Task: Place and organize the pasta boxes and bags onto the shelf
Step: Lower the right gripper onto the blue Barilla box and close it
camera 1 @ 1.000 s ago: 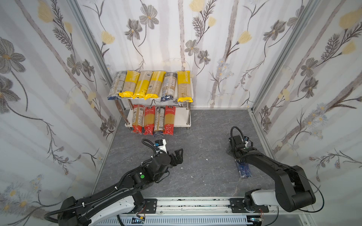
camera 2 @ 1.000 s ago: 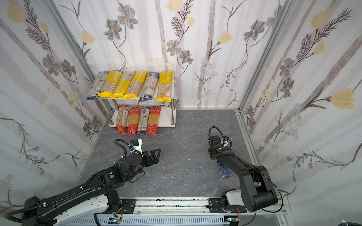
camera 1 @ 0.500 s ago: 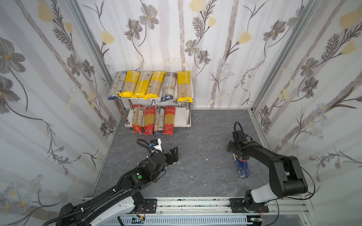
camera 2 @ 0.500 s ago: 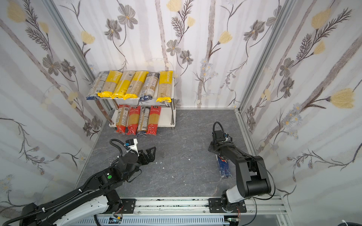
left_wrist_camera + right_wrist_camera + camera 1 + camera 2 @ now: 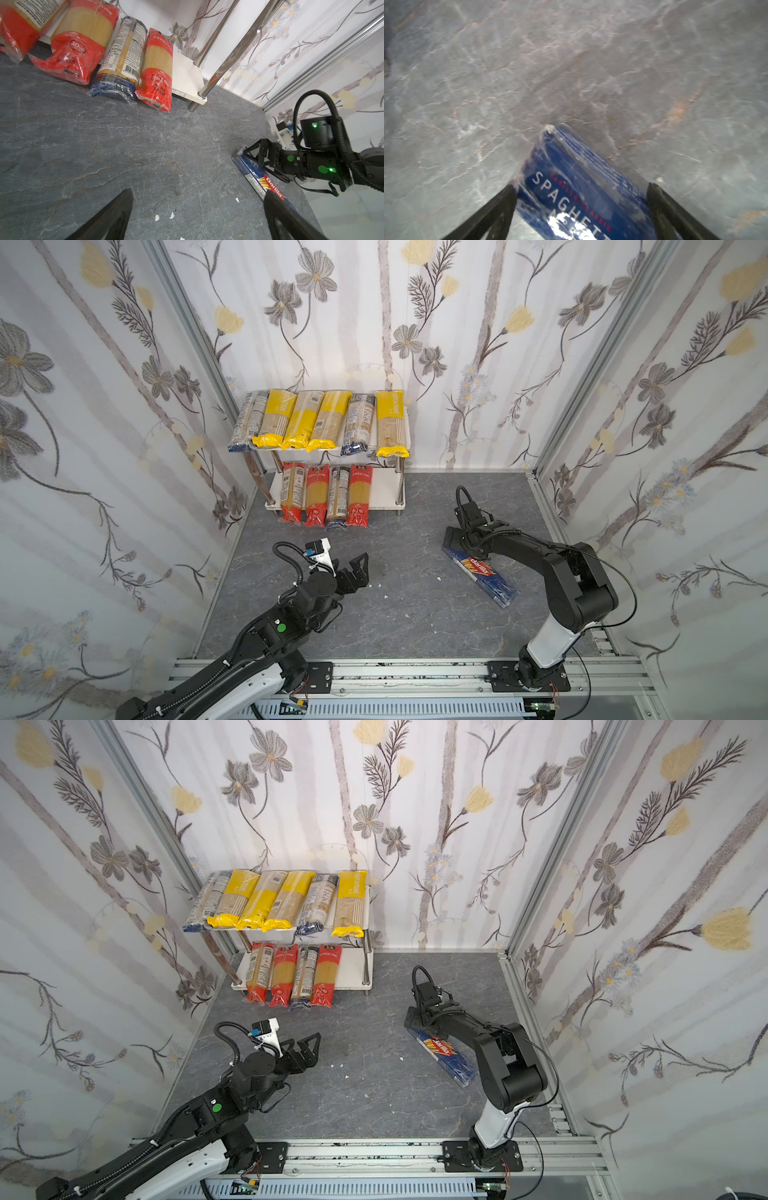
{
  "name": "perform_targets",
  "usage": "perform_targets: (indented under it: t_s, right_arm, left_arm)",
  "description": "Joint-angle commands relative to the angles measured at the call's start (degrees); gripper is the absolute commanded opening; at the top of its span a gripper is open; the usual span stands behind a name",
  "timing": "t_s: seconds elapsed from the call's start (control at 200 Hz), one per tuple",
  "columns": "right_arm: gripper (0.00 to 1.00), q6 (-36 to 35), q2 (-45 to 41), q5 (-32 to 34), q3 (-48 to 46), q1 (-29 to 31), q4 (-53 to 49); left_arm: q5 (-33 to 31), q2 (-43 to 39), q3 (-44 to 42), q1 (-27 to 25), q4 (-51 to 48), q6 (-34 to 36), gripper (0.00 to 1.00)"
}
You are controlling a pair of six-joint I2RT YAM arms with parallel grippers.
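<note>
Walls: white with grey and yellow flowers. Floor: dark grey, pale-veined. Shelf: white boards, chrome posts. Upper packs: yellow or dark-blue ends. Lower packs: mostly red. Barilla pack: dark blue, red logo.

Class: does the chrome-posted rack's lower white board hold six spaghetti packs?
No, the lower white board holds only four long spaghetti packs.

Four yellow-ended packs, three red-ended packs, three blue-ended packs, one Barilla pack, one shelf.
</note>
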Motion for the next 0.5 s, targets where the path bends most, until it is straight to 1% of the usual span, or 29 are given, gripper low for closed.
perform_targets:
  t_s: [0.0,0.175,0.37,0.495]
  right_arm:
    - [1.0,0.9,1.1,1.4,3.2,1.0,-1.2]
    - [1.0,0.0,-2.6,3.3,0.5,0.2,-4.3]
    - [1.0,-2.7,-6.1,3.0,-4.4,0.5,-8.1]
    - [1.0,-3.8,-8.3,2.3,-6.6,1.1,-8.6]
  left_arm:
    - [-1.2,-2.1,-0.2,0.3,-1.7,0.6,1.0]
    - [-0.9,-2.5,-0.1,0.5,-2.5,0.7,1.0]
    - [-1.2,-3.0,-0.1,0.4,-2.5,1.0,1.0]
    - [-0.5,-3.8,-0.2,0.5,-2.6,1.0,1.0]
